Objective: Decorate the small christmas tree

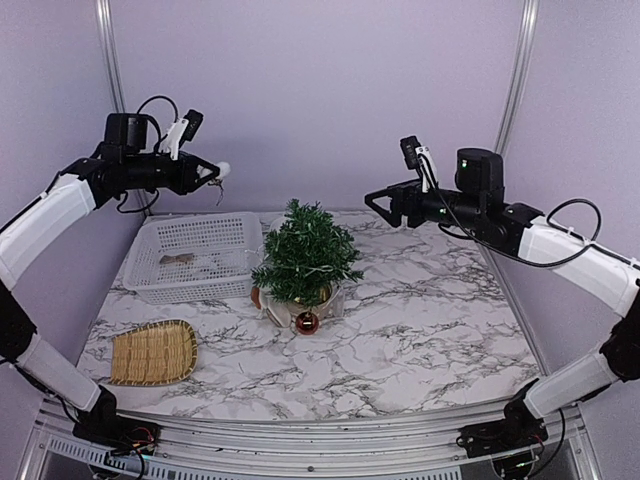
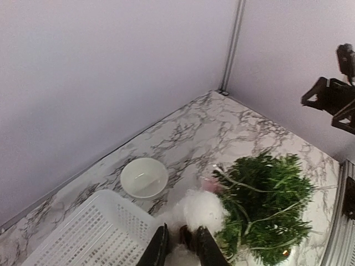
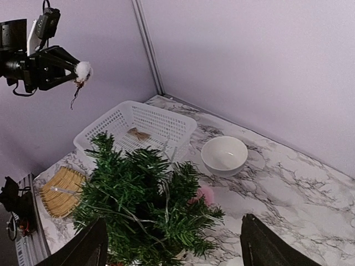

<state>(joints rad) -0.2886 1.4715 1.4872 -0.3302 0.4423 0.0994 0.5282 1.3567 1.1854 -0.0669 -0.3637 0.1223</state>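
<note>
Lavender walls close in a marble bench [image 1: 430, 330]. The tree [image 1: 305, 255] stands near the middle of the top view, upright in its tan pot, its long axis vertical and its tip pointing straight up.

A red ball [image 1: 307, 322] sits on the bench against the front of the pot. A pink blob [image 3: 205, 194] lies just beside the branches on the far side, too blurred to name. Just left of the tree is a white basket [image 1: 195, 255], its corner near the branches, with one small brown thing [image 1: 180, 260] lying inside. A white bowl [image 3: 224, 155] sits behind the tree, beside the basket. A woven tray [image 1: 153, 352] lies in the lower left, well apart from the tree.

The left end effector [image 1: 213, 172] hangs high in the upper left, above the basket's far edge. Its fingers [image 2: 159, 249] are clamped on a white puff [image 2: 197, 213], and a dark string dangles from it. The right end effector [image 1: 378, 207] hovers to the tree's upper right, aimed toward it, with its fingers spread wide apart and nothing between them. The tree stands between the two.
</note>
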